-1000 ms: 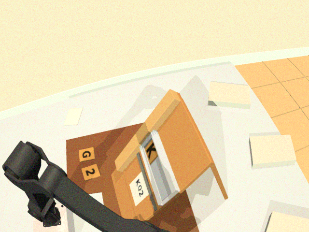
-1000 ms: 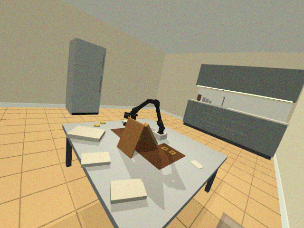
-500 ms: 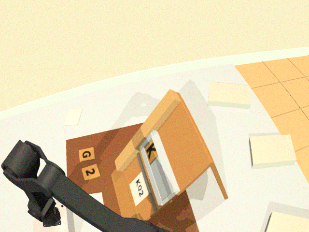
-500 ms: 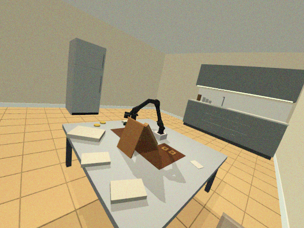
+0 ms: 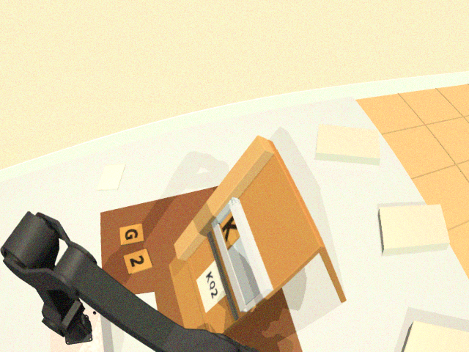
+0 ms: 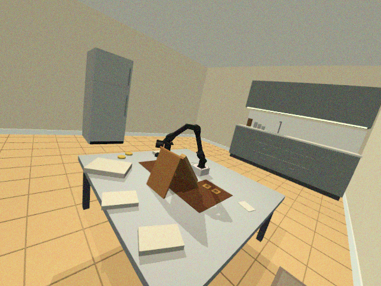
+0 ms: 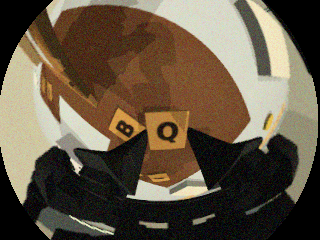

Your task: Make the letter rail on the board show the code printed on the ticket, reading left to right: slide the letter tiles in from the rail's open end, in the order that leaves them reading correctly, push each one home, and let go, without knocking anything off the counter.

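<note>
The board (image 5: 280,189) (image 6: 164,172) stands tilted on the counter (image 5: 151,151) (image 6: 212,243), with the brown mat (image 5: 170,202) (image 6: 200,204) (image 7: 210,90) reaching out on both sides of its foot. The ticket (image 5: 210,286) on the board's sloping face reads KQ2. Just above it, the rail (image 5: 253,246) runs across the same face, holding only the K tile (image 5: 229,229), which sits toward the end at the board's raised side strip (image 5: 227,193). The rest of the rail's visible length has no tile in it.

The gripper (image 6: 157,154) (image 7: 167,129) is clamped on the Q tile (image 7: 167,131), one finger at each side, letter facing the wrist camera. In the exterior view it is partly hidden behind the board, and the arm (image 5: 128,303) (image 6: 198,138) arches over beyond it.

The G tile (image 5: 131,234) (image 6: 216,190) and the 2 tile (image 5: 137,260) (image 6: 206,186) lie flat on the mat, side by side and apart, to the left of the board in the top view. The B tile (image 7: 125,125) also lies on the mat; the wrist view shows it with the board's edge off to its upper left. Another tile (image 7: 159,177) appears below the Q, its letter too small to read.
</note>
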You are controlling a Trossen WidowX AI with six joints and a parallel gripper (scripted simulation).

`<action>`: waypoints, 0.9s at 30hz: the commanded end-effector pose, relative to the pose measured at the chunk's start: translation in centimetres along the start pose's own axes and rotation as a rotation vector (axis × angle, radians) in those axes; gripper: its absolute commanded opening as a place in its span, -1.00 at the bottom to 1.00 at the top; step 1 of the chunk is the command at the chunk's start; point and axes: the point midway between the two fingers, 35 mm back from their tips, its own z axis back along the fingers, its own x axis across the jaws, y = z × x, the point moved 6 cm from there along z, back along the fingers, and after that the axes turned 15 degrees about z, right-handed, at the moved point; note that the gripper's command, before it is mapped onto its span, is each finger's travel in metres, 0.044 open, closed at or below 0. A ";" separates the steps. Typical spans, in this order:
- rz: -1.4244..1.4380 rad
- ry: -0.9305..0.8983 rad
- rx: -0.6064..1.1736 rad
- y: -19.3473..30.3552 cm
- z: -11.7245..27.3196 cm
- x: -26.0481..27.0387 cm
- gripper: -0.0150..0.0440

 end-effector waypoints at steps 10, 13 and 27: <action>-0.226 0.187 -0.161 -1.3 2.7 -0.3 -0.49; -0.287 0.240 -0.221 -1.7 3.6 -0.3 -0.49; -0.527 0.431 -0.565 -3.7 8.6 0.4 -0.49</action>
